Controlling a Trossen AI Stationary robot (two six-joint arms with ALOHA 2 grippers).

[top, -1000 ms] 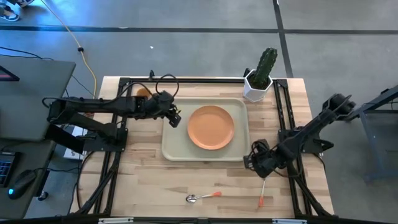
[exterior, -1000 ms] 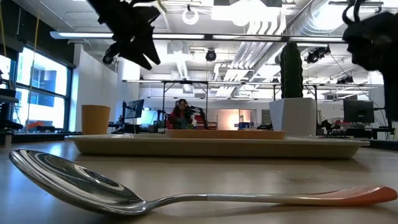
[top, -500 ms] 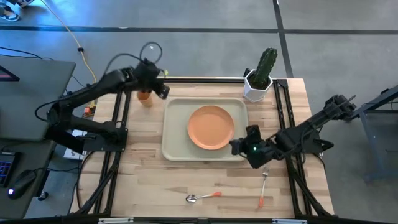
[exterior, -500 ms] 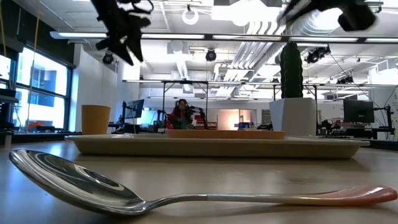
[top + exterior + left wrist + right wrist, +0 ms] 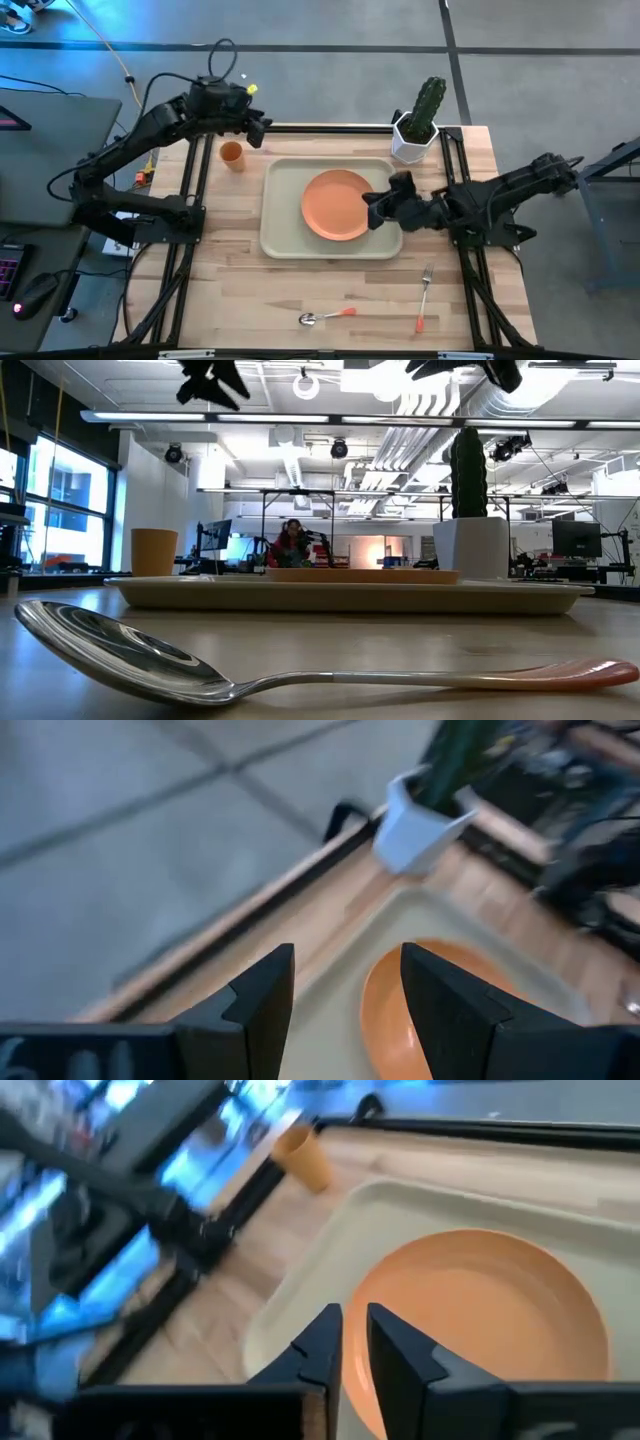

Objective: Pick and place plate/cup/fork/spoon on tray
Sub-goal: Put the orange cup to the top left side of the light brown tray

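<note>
The plate [image 5: 339, 204] already lies in the middle of the tray [image 5: 280, 235], so that part of the task looks done; the cup [image 5: 232, 154], the spoon [image 5: 326, 316] and the fork [image 5: 423, 298] are all on the bare table [image 5: 240, 290], outside the tray. The step in hand looks like the cup.

The left gripper [image 5: 256, 128] hangs high over the table's far edge, its fingers [image 5: 262, 1005] apart with nothing between them. The cup stands upright just below and to the near side of it, beside the tray's left rim and not touching it. To take the cup, this gripper would need to turn down toward it, descend with the fingers straddling the wall, close, then carry it across the rim to a bare part of the tray beside the plate.

The right gripper [image 5: 373, 207] is over the plate's right edge, raised above it, its fingers [image 5: 322, 1352] nearly together and empty. The fork lies well behind it toward the table's near edge, and the spoon farther along that edge. Both are slim and flat, so each would likely call for a low, careful pinch at the handle.

A white pot with a cactus [image 5: 417, 125] stands beyond the tray's far right corner.
</note>
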